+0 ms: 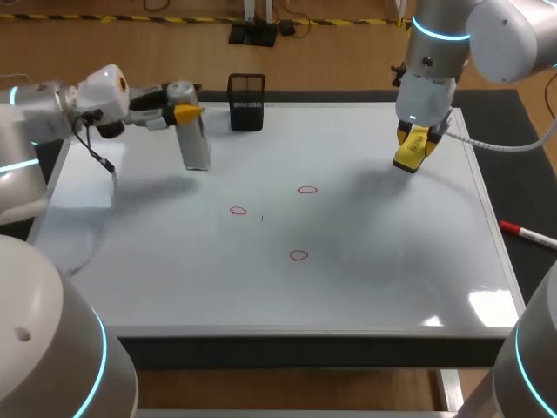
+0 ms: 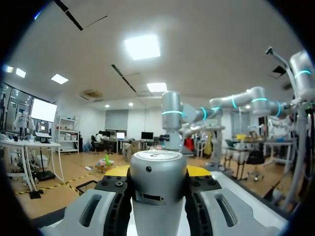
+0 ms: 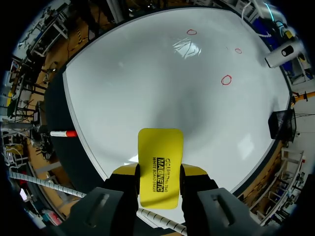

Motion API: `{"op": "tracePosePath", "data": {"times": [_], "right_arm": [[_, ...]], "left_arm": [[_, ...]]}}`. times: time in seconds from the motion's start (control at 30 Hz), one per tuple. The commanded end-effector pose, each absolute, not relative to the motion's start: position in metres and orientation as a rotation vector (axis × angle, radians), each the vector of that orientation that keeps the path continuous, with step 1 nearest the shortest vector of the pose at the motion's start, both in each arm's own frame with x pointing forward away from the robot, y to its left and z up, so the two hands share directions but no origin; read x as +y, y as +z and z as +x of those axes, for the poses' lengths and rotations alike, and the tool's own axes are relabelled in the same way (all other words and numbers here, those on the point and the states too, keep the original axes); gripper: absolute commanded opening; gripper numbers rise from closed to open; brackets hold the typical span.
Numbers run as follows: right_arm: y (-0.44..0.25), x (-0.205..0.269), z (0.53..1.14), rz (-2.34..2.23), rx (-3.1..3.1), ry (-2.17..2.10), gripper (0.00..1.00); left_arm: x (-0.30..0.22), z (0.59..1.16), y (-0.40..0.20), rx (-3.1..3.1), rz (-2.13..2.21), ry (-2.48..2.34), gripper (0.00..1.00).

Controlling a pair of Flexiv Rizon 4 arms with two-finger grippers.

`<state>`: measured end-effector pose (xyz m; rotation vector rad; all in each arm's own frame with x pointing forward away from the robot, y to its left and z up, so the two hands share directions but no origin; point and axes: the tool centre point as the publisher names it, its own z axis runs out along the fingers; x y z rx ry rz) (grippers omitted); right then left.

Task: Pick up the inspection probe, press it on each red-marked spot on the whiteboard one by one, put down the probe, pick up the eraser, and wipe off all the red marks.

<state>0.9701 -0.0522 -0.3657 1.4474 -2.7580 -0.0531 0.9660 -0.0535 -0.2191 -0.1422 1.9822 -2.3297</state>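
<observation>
1. Currently the left pincer [image 1: 184, 113], upper left of the frame, is clamped on the inspection probe [image 1: 196, 144]. In the left wrist view its fingers press the silver barrel from both sides.
2. Probe hangs roughly upright over the whiteboard's [image 1: 392, 287] upper-left area, just beside a black mesh holder [image 1: 246, 103]. Cannot tell if its lower end touches the board.
3. Right pincer [image 1: 412, 144], upper right of the frame, is clamped on the yellow eraser [image 3: 160, 157], held above the board and apparently clear of it.
4. Three red marks sit near the frame's centre, all unwiped: upper one [image 1: 306, 189], left one [image 1: 238, 210], lower one [image 1: 298, 255]. Both tools are well apart from them.
5. Red-capped marker pen [image 1: 526, 232] lies off the board, at the right edge on the dark worktop mat.
6. Progress, as judged: probe picked up, eraser already in hand. Whether any mark was pressed cannot be told.
7. Left to do: any remaining presses, set the probe down, wipe all three marks.
</observation>
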Motion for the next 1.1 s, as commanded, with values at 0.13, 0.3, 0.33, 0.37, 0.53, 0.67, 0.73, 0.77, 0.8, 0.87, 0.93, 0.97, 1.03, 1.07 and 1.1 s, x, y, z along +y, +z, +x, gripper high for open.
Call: {"op": "tracePosePath", "data": {"times": [0.13, 0.3, 0.33, 0.37, 0.53, 0.67, 0.73, 0.77, 0.8, 0.87, 0.93, 0.97, 1.03, 1.07, 1.1], "right_arm": [[-0.365, -0.053, 0.970, 1.450, -2.756, -0.050, 0.00], [-0.365, -0.053, 0.970, 1.450, -2.756, -0.050, 0.00], [-0.365, -0.053, 0.970, 1.450, -2.756, -0.050, 0.00], [-0.365, -0.053, 0.970, 1.450, -2.756, -0.050, 0.00], [-0.365, -0.053, 0.970, 1.450, -2.756, -0.050, 0.00], [-0.365, -0.053, 0.970, 1.450, -2.756, -0.050, 0.00], [-0.365, -0.053, 0.970, 1.450, -2.756, -0.050, 0.00], [-0.365, -0.053, 0.970, 1.450, -2.756, -0.050, 0.00], [-0.365, -0.053, 0.970, 1.450, -2.756, -0.050, 0.00], [-0.365, -0.053, 0.970, 1.450, -2.756, -0.050, 0.00], [-0.365, -0.053, 0.970, 1.450, -2.756, -0.050, 0.00], [-0.365, -0.053, 0.970, 1.450, -2.756, -0.050, 0.00], [-0.365, -0.053, 0.970, 1.450, -2.756, -0.050, 0.00], [-0.365, -0.053, 0.970, 1.450, -2.756, -0.050, 0.00], [-0.365, -0.053, 0.970, 1.450, -2.756, -0.050, 0.00]], "left_arm": [[-0.082, 0.947, -0.218, 1.979, -0.116, -2.346, 0.00], [-0.092, 0.933, -0.218, 1.977, -0.129, -2.347, 0.00], [-0.094, 0.930, -0.219, 1.969, -0.133, -2.356, 0.00], [-0.096, 0.928, -0.219, 1.965, -0.136, -2.360, 0.00], [-0.103, 0.918, -0.222, 1.952, -0.146, -2.382, 0.00], [-0.108, 0.911, -0.223, 1.935, -0.154, -2.400, 0.00], [-0.110, 0.909, -0.224, 1.928, -0.154, -2.409, 0.00], [-0.111, 0.908, -0.224, 1.925, -0.153, -2.413, 0.00], [-0.111, 0.907, -0.225, 1.917, -0.156, -2.423, 0.00], [-0.113, 0.904, -0.225, 1.918, -0.159, -2.424, 0.00], [-0.116, 0.902, -0.226, 1.927, -0.154, -2.427, 0.00], [-0.118, 0.902, -0.227, 1.929, -0.152, -2.427, 0.00], [-0.119, 0.901, -0.228, 1.938, -0.150, -2.422, 0.00], [-0.121, 0.900, -0.228, 1.954, -0.149, -2.404, 0.00], [-0.121, 0.900, -0.229, 1.938, -0.150, -2.419, 0.00]]}}
